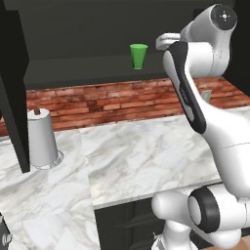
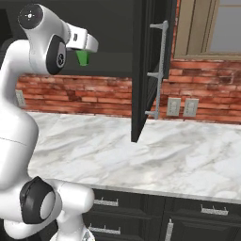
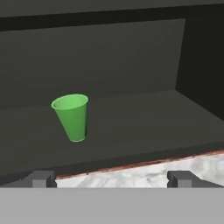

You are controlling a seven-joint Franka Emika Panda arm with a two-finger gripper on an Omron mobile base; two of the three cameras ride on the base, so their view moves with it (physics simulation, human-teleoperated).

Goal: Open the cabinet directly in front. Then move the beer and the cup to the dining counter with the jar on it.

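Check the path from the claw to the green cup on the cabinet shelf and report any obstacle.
Nothing visible stands in the way. The cup stands upright and alone on the open cabinet's shelf, ahead and a little left of the open claw. The door is swung clear to the side.

A red-brick backsplash [image 2: 94, 96] backs the marble worktop [image 2: 141, 150], with a wood-framed window [image 2: 207, 28] above.

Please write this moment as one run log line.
cabinet: doors open | small bright green plastic cup: upright on shelf, untouched | tool: open, empty, facing cup
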